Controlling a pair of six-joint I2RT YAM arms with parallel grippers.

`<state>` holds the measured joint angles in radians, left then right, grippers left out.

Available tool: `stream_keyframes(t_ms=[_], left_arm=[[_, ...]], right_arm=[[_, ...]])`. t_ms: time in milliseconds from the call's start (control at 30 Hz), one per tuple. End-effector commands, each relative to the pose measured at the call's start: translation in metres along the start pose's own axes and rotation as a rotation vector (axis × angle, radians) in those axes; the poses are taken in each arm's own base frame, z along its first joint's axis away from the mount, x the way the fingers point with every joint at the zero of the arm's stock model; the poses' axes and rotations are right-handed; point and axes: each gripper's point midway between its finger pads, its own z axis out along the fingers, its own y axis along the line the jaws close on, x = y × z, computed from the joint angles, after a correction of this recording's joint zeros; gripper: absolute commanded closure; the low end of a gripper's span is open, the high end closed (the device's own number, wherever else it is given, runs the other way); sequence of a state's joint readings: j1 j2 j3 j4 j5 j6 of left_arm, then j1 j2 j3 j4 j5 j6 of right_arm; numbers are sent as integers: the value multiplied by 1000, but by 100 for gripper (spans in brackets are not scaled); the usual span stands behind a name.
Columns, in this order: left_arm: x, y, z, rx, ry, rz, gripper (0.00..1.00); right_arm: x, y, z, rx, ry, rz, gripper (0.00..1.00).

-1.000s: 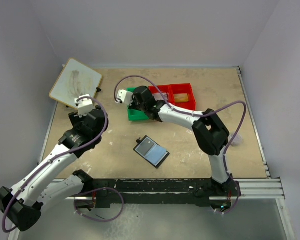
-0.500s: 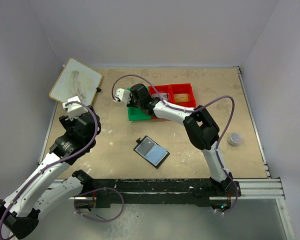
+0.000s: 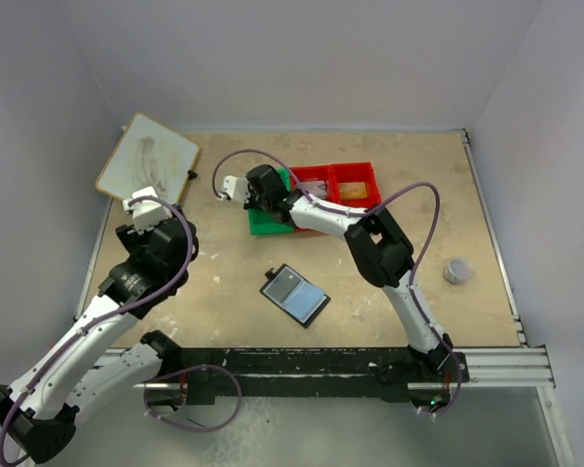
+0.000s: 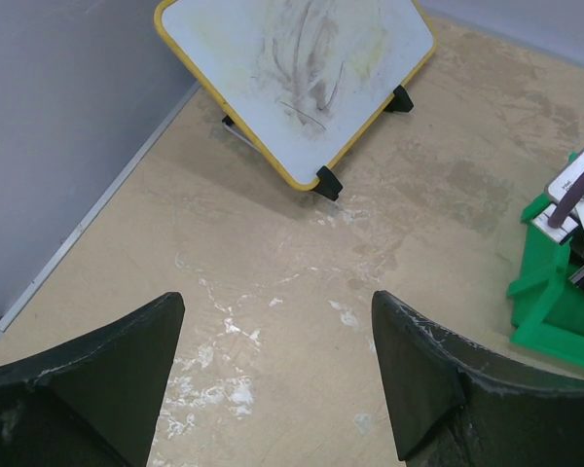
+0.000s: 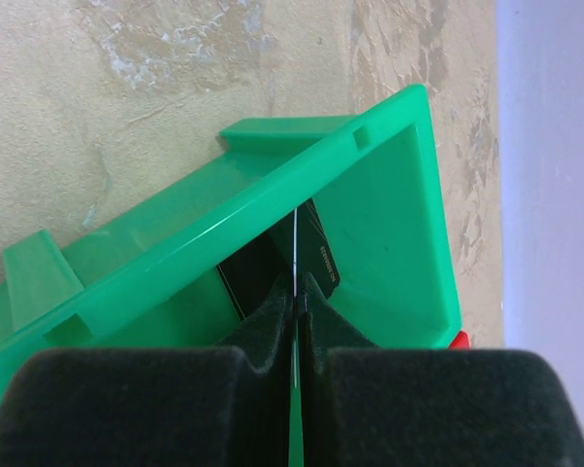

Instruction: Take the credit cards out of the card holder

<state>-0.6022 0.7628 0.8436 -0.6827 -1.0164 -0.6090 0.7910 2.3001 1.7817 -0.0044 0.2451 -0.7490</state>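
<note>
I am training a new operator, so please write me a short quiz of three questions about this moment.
1. True or false: the card holder lies open on the table.
2. The right gripper hangs above: A the card holder, B the green bin, C the bare table.
3. What does the right gripper pinch?

Key: 1 true. 2 B. 3 a credit card, seen edge-on.
</note>
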Motion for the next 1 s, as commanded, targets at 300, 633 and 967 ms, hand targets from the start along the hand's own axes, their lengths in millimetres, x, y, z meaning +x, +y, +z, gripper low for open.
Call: stream_keyframes(t_ms=[300,633,967], left_arm=[[-9,-5,-1,14,0,-16,24],[-5,-8,1,18,13,2,24],[-4,-10,1,22,20,9,24]], right_arm=[[-3,-10,10,-17,44,-32,97],[-16,-10,5,-39,-16,21,92],[-32,-19,-6,-71,-95,124,70]])
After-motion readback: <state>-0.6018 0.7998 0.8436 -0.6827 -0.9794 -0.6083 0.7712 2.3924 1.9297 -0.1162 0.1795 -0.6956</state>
